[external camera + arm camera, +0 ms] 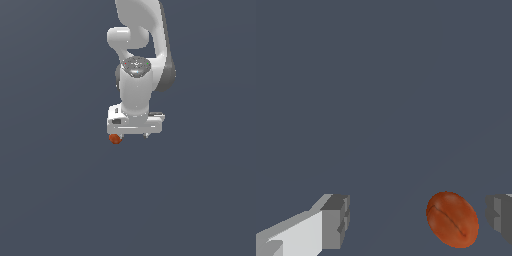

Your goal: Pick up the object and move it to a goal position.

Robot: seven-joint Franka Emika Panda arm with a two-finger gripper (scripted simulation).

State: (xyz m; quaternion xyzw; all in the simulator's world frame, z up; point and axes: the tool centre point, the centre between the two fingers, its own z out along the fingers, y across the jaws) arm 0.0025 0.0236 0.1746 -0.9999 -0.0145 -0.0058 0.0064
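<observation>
The object, a small orange-red coffee bean (452, 219), lies on the dark grey floor. In the wrist view it sits between the two grey fingertips (336, 222), much closer to one of them, with a gap on each side. My gripper (418, 220) is open and touches nothing. In the exterior view the white gripper (134, 134) hangs low over the floor, and the coffee bean (115, 138) peeks out under its end on the exterior view's left. No goal marker shows in either view.
The white arm (137, 60) rises behind the gripper toward the top of the exterior view. Plain dark grey floor (60, 200) surrounds it on all sides.
</observation>
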